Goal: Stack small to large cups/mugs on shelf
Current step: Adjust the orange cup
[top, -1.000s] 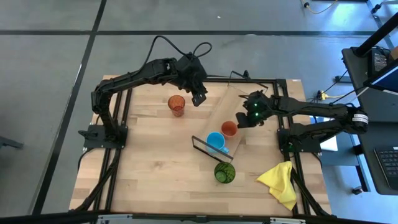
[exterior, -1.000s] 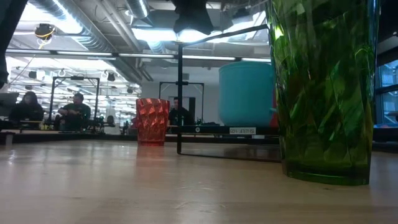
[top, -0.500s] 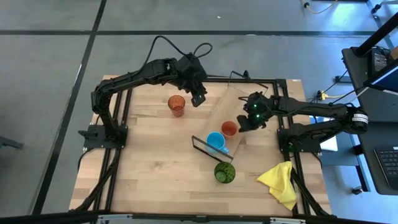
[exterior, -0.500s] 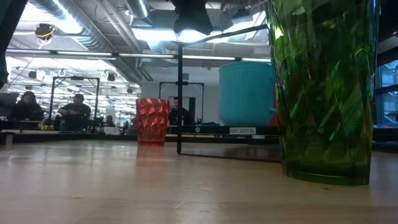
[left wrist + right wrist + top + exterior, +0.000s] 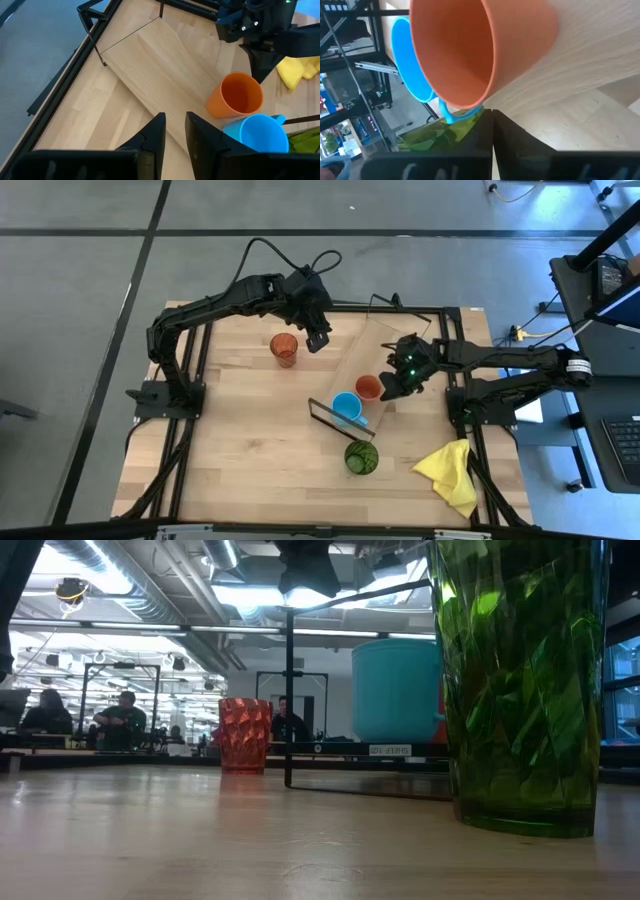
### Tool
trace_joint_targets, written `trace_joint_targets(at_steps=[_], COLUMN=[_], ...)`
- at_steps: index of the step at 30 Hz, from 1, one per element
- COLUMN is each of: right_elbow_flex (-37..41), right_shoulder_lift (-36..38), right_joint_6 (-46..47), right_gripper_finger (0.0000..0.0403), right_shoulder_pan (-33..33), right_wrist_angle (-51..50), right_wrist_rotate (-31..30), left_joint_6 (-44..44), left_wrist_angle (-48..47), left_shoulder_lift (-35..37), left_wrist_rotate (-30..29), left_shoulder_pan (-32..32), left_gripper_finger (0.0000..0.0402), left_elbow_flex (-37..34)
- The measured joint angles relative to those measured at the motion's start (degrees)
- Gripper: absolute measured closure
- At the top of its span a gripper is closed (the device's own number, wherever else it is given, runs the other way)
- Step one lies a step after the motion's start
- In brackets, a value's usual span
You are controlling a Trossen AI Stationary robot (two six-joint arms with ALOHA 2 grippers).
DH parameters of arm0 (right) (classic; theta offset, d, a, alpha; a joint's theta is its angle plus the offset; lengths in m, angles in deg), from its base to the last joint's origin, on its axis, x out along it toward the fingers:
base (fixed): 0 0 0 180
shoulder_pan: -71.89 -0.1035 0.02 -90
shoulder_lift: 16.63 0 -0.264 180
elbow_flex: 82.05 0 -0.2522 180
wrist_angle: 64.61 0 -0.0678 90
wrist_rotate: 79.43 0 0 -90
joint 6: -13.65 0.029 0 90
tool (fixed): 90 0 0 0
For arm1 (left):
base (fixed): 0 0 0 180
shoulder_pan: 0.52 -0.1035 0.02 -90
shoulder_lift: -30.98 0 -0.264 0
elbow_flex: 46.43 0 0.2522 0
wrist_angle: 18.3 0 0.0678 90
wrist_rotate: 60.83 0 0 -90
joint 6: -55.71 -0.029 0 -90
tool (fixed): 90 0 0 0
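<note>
The shelf (image 5: 375, 350), a light-wood plank with a black wire frame, lies slantwise on the table. A small orange cup (image 5: 368, 387) and a light-blue mug (image 5: 347, 407) stand on its near part, mouths up. An orange-red translucent tumbler (image 5: 284, 348) stands on the tabletop left of the shelf. A green tumbler (image 5: 361, 457) stands by the shelf's near end. My right gripper (image 5: 395, 380) is shut, right beside the orange cup (image 5: 237, 95). My left gripper (image 5: 320, 340) hovers between the translucent tumbler and the shelf, fingers a little apart (image 5: 175, 135), empty. My right gripper's shut fingertips (image 5: 262, 75) stand at the orange cup's outer wall by the rim (image 5: 259, 89), on the cup's right side, slanting down from the table's right. I cannot tell whether they touch it. The cup stands on the shelf.
A yellow cloth (image 5: 450, 475) lies at the table's near right corner. The far half of the shelf plank (image 5: 165, 65) is bare. Black frame rails (image 5: 440, 310) run along the table's edges. People sit in the room beyond the table (image 5: 120, 715).
My right gripper has gone a little toward the table's near edge, closer to the orange cup. The cup has stayed where it was.
</note>
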Motion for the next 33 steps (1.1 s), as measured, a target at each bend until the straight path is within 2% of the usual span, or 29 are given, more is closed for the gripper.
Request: trace_joint_targets(at_steps=[11, 33], right_elbow_flex=[0.0, 0.0], right_shoulder_lift=[-1.3, -1.4], right_joint_6=[1.3, 1.4], right_gripper_finger=[0.0398, 0.0398], right_shoulder_pan=[-0.4, -0.4], right_wrist_angle=[4.0, 5.1], right_wrist_rotate=[-6.3, -7.2], left_joint_6=[0.0, -1.4], left_wrist_angle=[0.1, 0.0], left_shoulder_lift=[0.0, 0.0], left_wrist_rotate=[0.0, 0.0], left_shoulder_pan=[0.0, 0.0], left_gripper_finger=[0.0334, 0.0334], left_elbow_flex=[0.0, 0.0])
